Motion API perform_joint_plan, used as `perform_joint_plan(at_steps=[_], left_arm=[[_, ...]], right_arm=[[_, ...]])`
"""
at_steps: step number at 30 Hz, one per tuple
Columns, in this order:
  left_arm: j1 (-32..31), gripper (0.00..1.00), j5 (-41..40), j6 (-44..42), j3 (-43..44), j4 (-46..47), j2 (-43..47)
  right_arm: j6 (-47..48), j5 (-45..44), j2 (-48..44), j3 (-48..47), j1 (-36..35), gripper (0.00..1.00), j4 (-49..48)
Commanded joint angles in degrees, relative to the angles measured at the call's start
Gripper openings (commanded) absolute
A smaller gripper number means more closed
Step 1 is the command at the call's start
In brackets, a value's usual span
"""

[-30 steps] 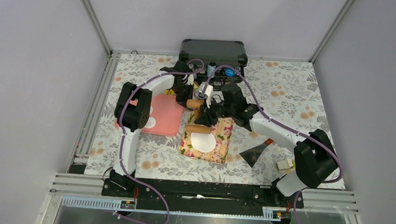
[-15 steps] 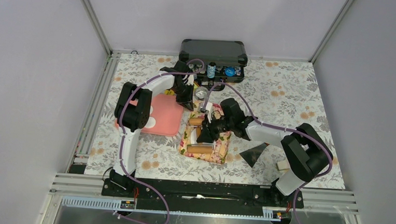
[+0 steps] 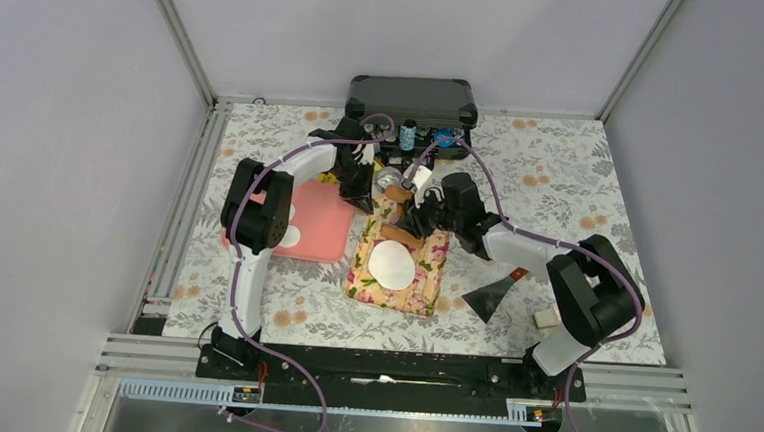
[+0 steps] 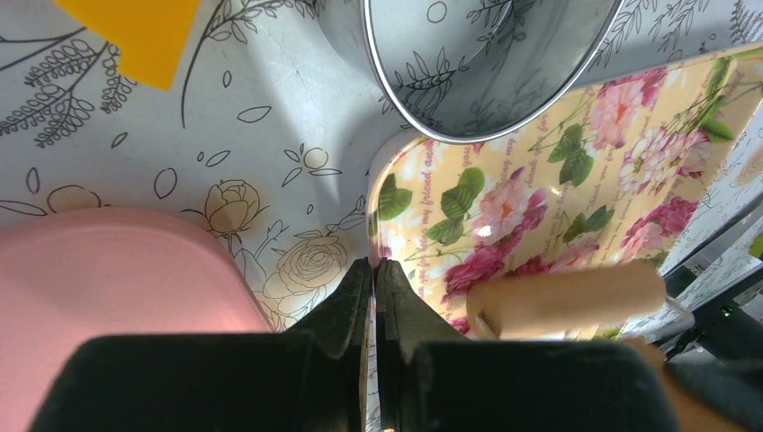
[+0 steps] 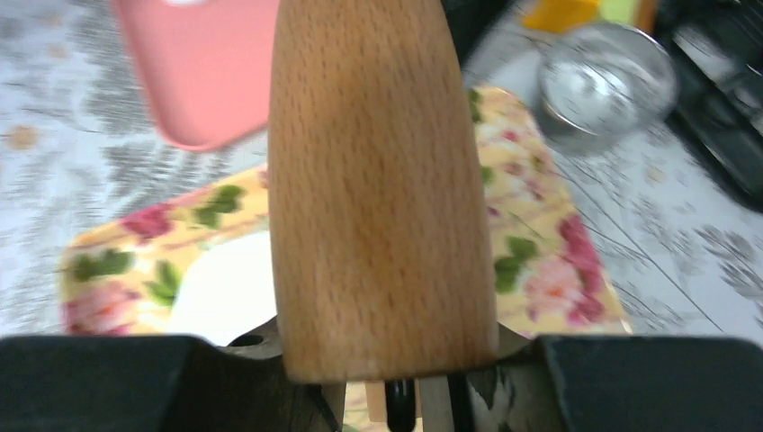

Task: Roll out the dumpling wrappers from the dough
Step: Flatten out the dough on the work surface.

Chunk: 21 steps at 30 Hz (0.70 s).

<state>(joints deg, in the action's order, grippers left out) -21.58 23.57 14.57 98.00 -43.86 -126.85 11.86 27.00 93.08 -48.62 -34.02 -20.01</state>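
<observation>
Grey walls closed in a table (image 3: 580, 188) spread with a flower-printed cloth, and a black case (image 3: 412, 100) stood at its far edge. From the top view, both arms reached toward the middle, where a floral board (image 3: 424, 289) lay just beside a pink tray (image 3: 322, 222). One dumpling wrapper (image 3: 392, 264), flat, round and white, rested on the board's near half. The right gripper (image 3: 416, 216) hung over the board's far end with a wooden rolling pin (image 3: 399, 195) clamped between its fingers. That view alone showed a dark scraper (image 3: 491, 295) and a small white-and-green block (image 3: 549, 316) lying off to the right. It also showed two flat, round white wrappers on the tray. The right wrist camera was filled down the middle by the rolling pin, held across the jaws, with the wrapper's edge peeping out below left on the board. The left wrist camera gave what the overhead could not: the left gripper (image 4: 373, 268) pressed fully together with nothing between its fingers. Its tips stood at the board's corner, between board and tray, though whether they touched could not be told. A round silver tin (image 4: 468, 99) stood just beyond that corner, and a yellow scrap (image 4: 135, 31) lay farther off.
</observation>
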Motion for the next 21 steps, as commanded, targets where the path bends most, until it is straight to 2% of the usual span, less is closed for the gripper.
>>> perform_joint_plan(at_steps=[1, 4, 7, 9, 11, 14, 15, 21], left_arm=[[-0.21, 0.0, -0.95, -2.18, -0.57, -0.68, 1.78], [-0.21, 0.0, -0.84, -2.18, -0.54, -0.67, 1.84], [-0.2, 0.0, -0.72, -2.31, -0.52, -0.7, 2.0], [-0.21, 0.0, -0.5, -2.56, -0.46, -0.75, 2.12], [-0.21, 0.0, -0.13, -2.92, -0.46, -0.66, 2.13], [-0.11, 0.0, 0.16, -3.29, -0.52, -0.68, 2.06], [-0.12, 0.0, 0.27, -3.31, -0.52, -0.66, 2.04], [-0.12, 0.0, 2.05, -3.41, -0.45, -0.27, 1.87]], right_arm=[[5.31, -11.39, 3.24, -2.51, 2.02, 0.0, 3.53], [4.7, -12.43, 3.2, -3.94, 3.37, 0.0, 3.49], [1.32, -8.32, 0.17, -5.36, 4.73, 0.0, 3.5], [-0.79, -0.34, -3.27, -5.69, 5.16, 0.0, 3.49], [-1.82, 11.21, -7.03, -6.0, 5.19, 0.0, 4.89], [-4.92, 27.56, -7.92, -7.97, 4.87, 0.0, 10.41], [-5.26, 30.13, -8.11, -7.09, 4.39, 0.0, 10.8], [-0.85, 31.16, -7.58, 1.53, 0.4, 0.0, 8.4]])
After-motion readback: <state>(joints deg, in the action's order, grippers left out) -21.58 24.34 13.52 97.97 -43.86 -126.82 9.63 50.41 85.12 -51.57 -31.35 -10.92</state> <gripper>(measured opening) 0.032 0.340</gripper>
